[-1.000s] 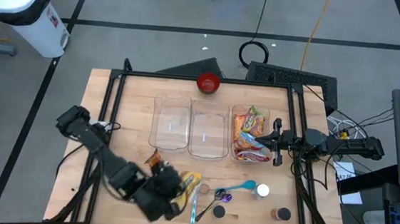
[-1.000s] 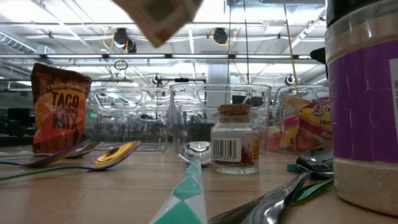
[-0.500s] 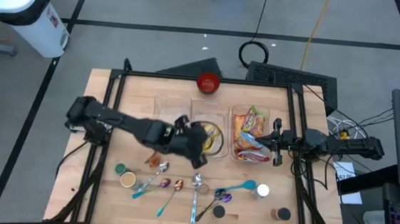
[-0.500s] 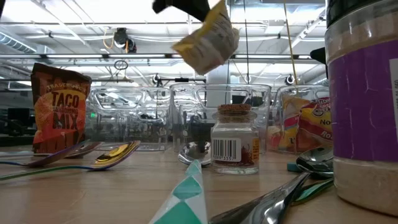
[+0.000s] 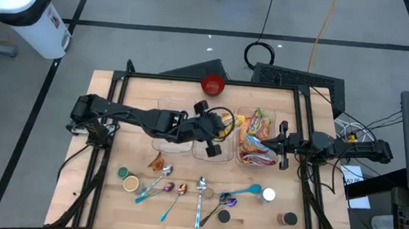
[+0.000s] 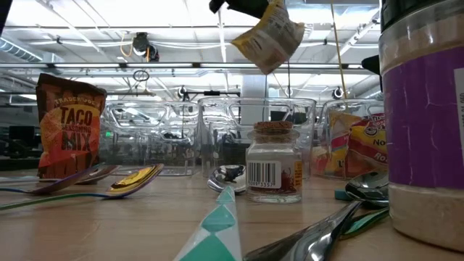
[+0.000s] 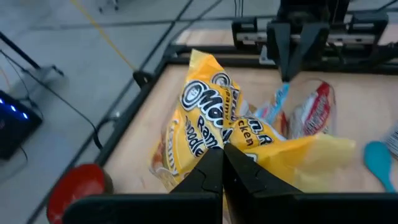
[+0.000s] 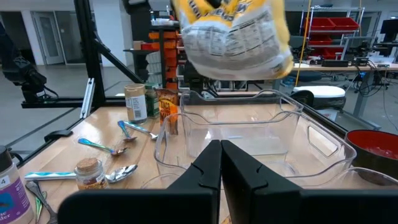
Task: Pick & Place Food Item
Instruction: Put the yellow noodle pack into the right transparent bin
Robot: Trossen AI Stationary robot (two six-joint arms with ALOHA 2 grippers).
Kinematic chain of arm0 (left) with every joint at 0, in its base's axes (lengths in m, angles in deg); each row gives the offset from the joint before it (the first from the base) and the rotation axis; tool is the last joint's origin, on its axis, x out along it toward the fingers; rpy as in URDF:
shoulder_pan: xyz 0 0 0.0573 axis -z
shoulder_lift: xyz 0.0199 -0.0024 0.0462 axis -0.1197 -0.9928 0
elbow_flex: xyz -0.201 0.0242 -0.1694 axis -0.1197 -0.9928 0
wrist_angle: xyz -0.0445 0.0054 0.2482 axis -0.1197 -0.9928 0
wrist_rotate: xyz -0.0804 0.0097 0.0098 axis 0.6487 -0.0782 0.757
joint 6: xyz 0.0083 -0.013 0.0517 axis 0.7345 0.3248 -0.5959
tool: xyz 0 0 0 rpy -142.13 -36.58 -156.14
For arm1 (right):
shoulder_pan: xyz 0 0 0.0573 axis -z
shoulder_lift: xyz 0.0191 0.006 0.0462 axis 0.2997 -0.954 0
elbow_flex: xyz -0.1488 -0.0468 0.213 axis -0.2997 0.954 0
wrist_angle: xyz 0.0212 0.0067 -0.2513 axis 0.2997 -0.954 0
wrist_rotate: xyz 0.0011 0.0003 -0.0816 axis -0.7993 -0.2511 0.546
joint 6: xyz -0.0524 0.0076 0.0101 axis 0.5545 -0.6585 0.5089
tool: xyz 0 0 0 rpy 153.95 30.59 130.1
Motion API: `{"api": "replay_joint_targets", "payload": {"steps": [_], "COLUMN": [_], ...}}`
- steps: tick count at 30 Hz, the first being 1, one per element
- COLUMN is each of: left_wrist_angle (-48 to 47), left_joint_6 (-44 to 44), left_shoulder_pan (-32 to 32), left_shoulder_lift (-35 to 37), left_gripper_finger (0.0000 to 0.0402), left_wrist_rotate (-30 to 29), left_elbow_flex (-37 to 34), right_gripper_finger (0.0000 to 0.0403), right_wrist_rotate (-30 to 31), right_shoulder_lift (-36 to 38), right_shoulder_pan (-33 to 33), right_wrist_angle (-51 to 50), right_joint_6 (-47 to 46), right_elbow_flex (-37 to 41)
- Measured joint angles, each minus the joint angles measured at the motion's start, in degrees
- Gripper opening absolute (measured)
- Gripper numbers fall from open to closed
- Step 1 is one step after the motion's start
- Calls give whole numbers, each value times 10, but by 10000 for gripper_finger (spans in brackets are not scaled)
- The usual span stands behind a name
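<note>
Currently, the yellow ramen packet (image 5: 222, 127) hangs from my left gripper (image 5: 214, 133), directly above the middle clear bin (image 5: 211, 148), raised well clear of the bin floor. In the low view the packet (image 6: 270, 36) dangles tilted, with my left arm cut off by the frame edge above it. My left fingers are closed narrow, pinching one edge of the packet (image 7: 230, 134); the pinched edge itself is hidden behind the finger tips. Left of the middle clear bin stands an empty clear bin (image 5: 174, 130); nearer the table's front edge from it, the taco mix pouch (image 6: 69, 130) stands upright. Right of the middle clear bin, the third bin (image 5: 255, 137) holds several snack packets, their labels hard to make out. Further right, my right gripper (image 5: 282, 144) waits beside that third bin, fingers fully closed, holding nothing. Its wrist view shows the packet (image 8: 233, 37) hanging above the bin rim.
</note>
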Motion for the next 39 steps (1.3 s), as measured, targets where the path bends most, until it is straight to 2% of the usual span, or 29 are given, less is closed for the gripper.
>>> {"api": "replay_joint_targets", "payload": {"steps": [9, 14, 20, 23, 28, 35, 39], "left_wrist_angle": [115, 171, 231, 243, 243, 243, 240], "left_joint_6": [-76, -130, -152, -166, -167, -169, -182], "left_shoulder_pan": [-17, -10, -16, -17, -17, -17, -15], "left_shoulder_lift": [-1, -1, -1, -1, -1, -1, -1], "left_gripper_finger": [1, 2, 3, 2, 4, 5, 2], "left_wrist_rotate": [20, 14, 16, 17, 23, 76, 77], "left_elbow_flex": [-53, -82, -115, -124, -127, -127, -127], "right_gripper_finger": [0, 0, 0, 0, 0, 0, 0], "right_wrist_rotate": [0, 0, -2, 0, 0, 2, 17], "right_shoulder_lift": [0, 0, 0, 0, 0, 0, 0], "right_shoulder_pan": [0, 0, 0, 0, 0, 0, 0], "right_wrist_angle": [1, 42, 123, 141, 161, 188, 188], "right_joint_6": [0, -1, -88, -128, -121, -112, -104], "right_elbow_flex": [0, 0, 0, 0, 0, 0, 0]}}
